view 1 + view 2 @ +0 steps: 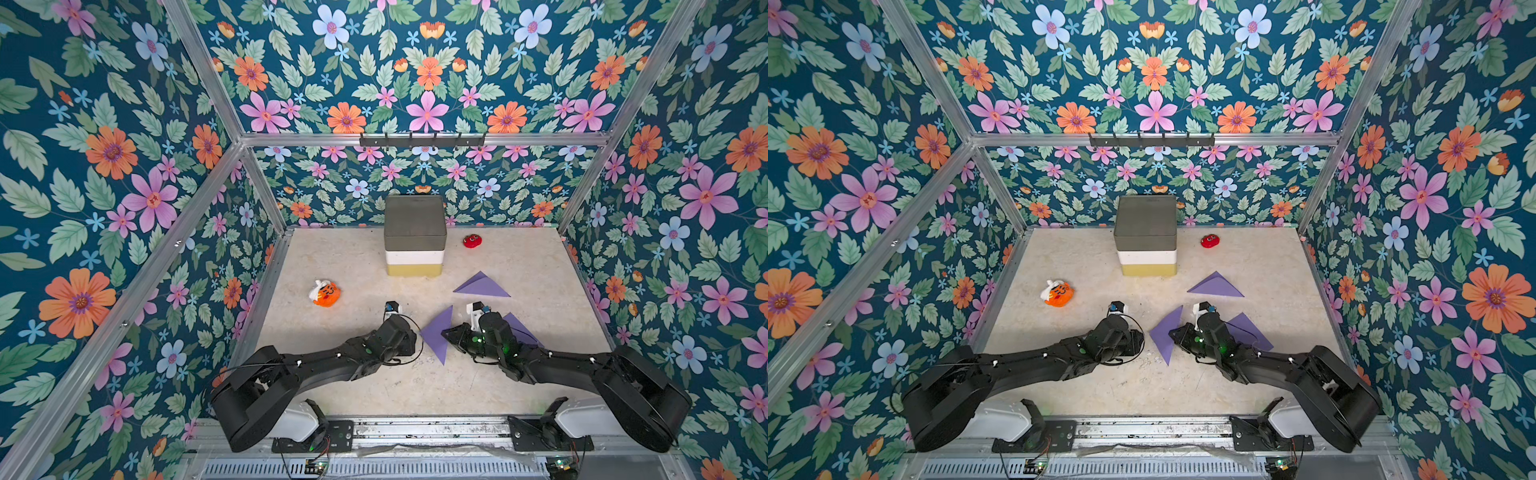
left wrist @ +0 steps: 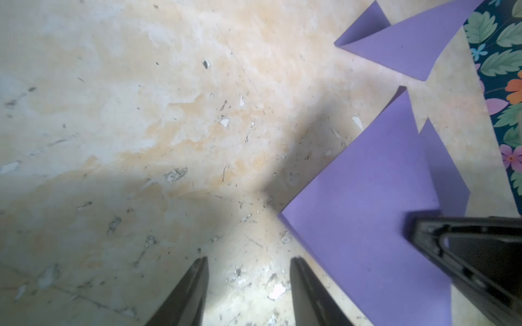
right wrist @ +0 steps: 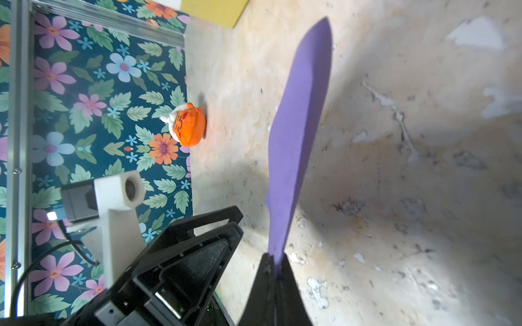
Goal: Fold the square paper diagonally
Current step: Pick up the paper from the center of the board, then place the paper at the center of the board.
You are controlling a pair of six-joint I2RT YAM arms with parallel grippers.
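Note:
A purple paper (image 1: 437,338) (image 1: 1166,334) shows as a triangle between the two arms. My right gripper (image 1: 448,332) (image 3: 275,262) is shut on its edge; in the right wrist view the sheet (image 3: 299,127) rises edge-on from the closed jaws. In the left wrist view the same paper (image 2: 367,211) lies beside my left gripper (image 2: 250,271), which is open over bare table with nothing between its fingers. More purple (image 1: 521,328) shows behind the right wrist; I cannot tell if it is the same sheet. A folded purple triangle (image 1: 482,286) (image 2: 409,42) lies farther back.
A stack of grey, white and yellow boxes (image 1: 414,237) stands at the back centre. A small red toy (image 1: 472,241) lies to its right. An orange and white toy (image 1: 325,293) (image 3: 187,125) sits at the left. Flowered walls close in the beige table (image 1: 353,395).

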